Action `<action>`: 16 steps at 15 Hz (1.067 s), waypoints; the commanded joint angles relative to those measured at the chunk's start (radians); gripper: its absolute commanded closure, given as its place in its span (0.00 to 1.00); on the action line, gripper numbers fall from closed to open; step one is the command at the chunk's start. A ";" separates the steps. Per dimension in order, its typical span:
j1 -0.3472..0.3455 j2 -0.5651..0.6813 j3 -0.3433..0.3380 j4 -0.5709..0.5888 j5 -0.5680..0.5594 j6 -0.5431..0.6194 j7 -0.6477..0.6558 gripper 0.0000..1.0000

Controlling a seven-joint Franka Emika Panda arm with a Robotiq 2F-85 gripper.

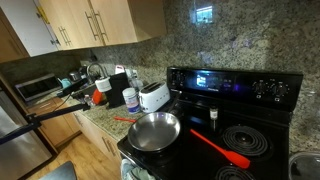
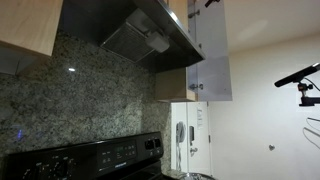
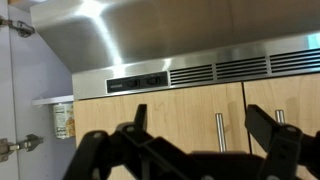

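gripper (image 3: 198, 118) seen only in wrist view; fingers (image 3: 135, 125) spread wide, nothing between them, holding nothing; it is tilted up at the range hood (image 3: 150, 40), closest thing in its sight, mounted on the wall over the stove (image 1: 235, 85), also in an exterior view (image 2: 140, 35); gap to the hood cannot be judged; wooden cabinet doors (image 3: 180, 105) butt against the hood's vent strip; beside them an open shelf with a jar (image 3: 63, 120); down on the stove a frying pan (image 1: 153, 131) sits flat on a front burner, looks empty; red spatula (image 1: 220, 148) lies flat across the cooktop just beside the pan, within easy reach; toaster (image 1: 154, 96) pushed back on the counter (image 1: 100, 125) near the wall, clear of the burners
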 commanded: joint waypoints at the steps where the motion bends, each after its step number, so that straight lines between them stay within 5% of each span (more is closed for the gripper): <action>1: 0.062 0.042 -0.045 0.084 0.085 -0.056 -0.096 0.00; 13: 0.095 0.066 -0.090 0.274 0.160 -0.561 -0.212 0.00; 14: 0.079 0.039 -0.074 0.206 0.123 -0.472 -0.181 0.00; 16: 0.081 0.045 -0.075 0.233 0.133 -0.527 -0.183 0.00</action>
